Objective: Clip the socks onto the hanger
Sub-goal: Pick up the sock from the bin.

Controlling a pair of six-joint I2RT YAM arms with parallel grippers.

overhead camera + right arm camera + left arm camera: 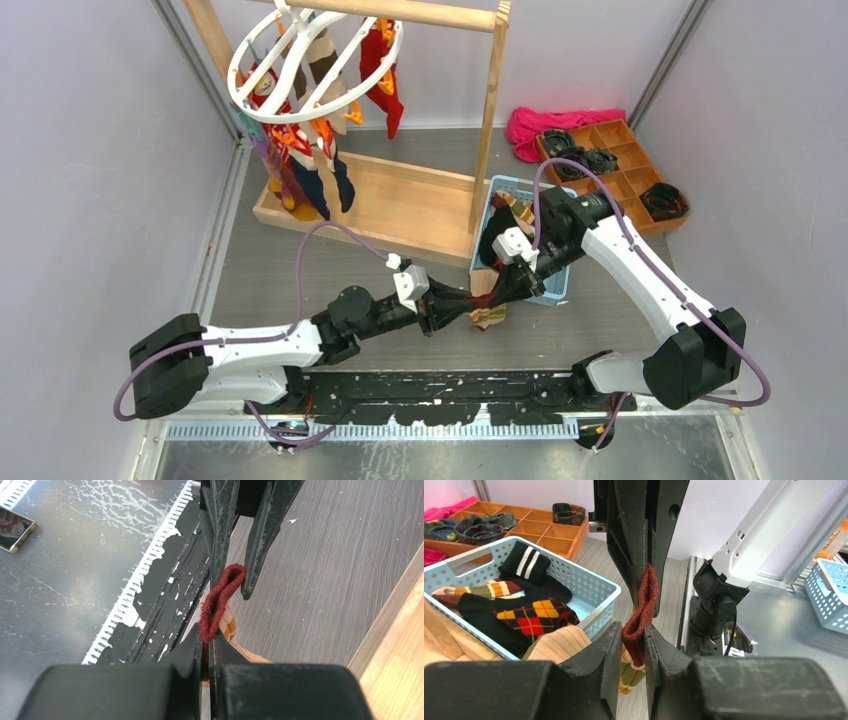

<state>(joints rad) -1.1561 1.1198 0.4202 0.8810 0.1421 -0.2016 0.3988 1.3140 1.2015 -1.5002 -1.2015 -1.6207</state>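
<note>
Item: one sock, with a dark red cuff and tan-and-green stripes lower down, held off the table between both grippers. Left gripper: fingers closing on the red cuff, one on each side of the fabric, and the cloth fills the gap between them. The folded cuff rises above these fingertips and the striped part hangs below them. Right gripper: fingers pressed tight together on the same cuff, just beside the left gripper's hold, the two sets of fingertips almost tip to tip. A short loop of red knit bulges between the two grips. Basket: pale blue, perforated, just beyond the right gripper's fingers. It holds loose socks, among them an argyle sock in black, red and yellow and a black sock with white stripes. Hanger: round, white, with clips, well away from both sets of fingers. It hangs from the bar of a wooden rack, and several socks are already clipped on it and dangling. Compartment tray: wooden, beyond the basket, far from the fingers, holding dark rolled items. Pink cloth: lies touching the tray's far corner.
</note>
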